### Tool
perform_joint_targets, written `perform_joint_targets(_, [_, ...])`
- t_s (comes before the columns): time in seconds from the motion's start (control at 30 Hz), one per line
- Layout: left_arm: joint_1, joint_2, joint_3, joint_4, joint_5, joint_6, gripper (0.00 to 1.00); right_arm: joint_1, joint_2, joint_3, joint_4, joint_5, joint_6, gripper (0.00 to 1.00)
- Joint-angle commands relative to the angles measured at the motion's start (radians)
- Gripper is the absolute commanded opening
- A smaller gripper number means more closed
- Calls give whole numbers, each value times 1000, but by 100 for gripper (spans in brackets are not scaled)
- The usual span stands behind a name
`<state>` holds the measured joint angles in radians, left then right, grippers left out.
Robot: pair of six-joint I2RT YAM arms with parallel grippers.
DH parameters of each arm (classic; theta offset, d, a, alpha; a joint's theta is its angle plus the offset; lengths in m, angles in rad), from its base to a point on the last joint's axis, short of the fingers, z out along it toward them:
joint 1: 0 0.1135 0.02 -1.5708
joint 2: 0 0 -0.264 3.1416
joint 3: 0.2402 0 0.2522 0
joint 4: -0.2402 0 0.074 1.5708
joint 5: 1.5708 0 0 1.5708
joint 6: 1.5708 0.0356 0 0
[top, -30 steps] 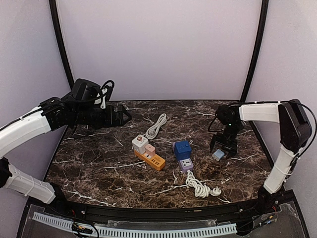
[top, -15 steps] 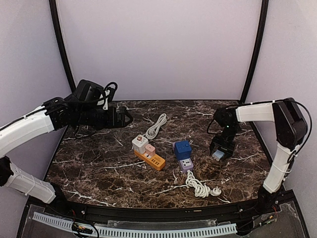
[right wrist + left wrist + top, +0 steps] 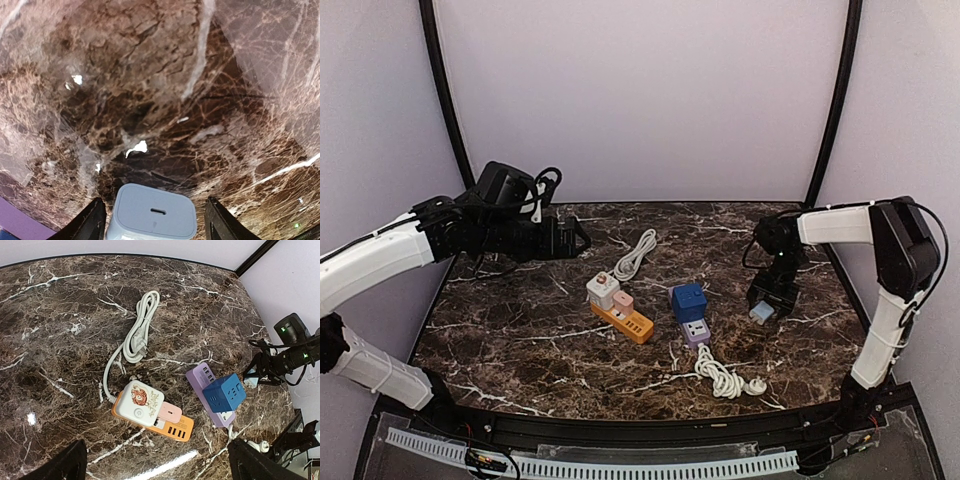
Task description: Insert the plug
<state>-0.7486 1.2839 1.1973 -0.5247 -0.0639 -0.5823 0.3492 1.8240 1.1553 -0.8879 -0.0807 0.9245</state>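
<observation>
Seen from overhead, the pale blue plug [image 3: 760, 313] lies at the right gripper [image 3: 767, 303], frame right. The wrist view shows it flanked by fingers [image 3: 95, 220], not gripped. The left gripper [image 3: 157, 447] is spread wide.

The pale-blue plug [image 3: 152, 215], a rounded block with a small slot in its face, is at the right side of the tabletop [image 3: 520, 340], apart from the purple power strip [image 3: 697, 333] that carries a blue cube adapter [image 3: 688, 299].
</observation>
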Motion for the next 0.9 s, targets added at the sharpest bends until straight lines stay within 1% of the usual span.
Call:
perform_joint_targets(0.0, [3, 1, 31, 1, 6, 19, 100, -7, 21, 34, -16, 18, 27, 66])
perform_joint_targets(0.23, [3, 0, 30, -1, 5, 22, 100, -6, 21, 40, -5, -8, 44, 65])
perform_joint_targets(0.33, [4, 1, 30, -2, 6, 21, 100, -6, 23, 36, 2, -20, 46, 62])
perform_joint_targets(0.6, [4, 10, 30, 6, 11, 21, 100, -5, 21, 32, 9, -25, 47, 48])
perform_joint_targets(0.87, [3, 16, 29, 12, 15, 21, 100, -6, 22, 33, 21, -32, 33, 30])
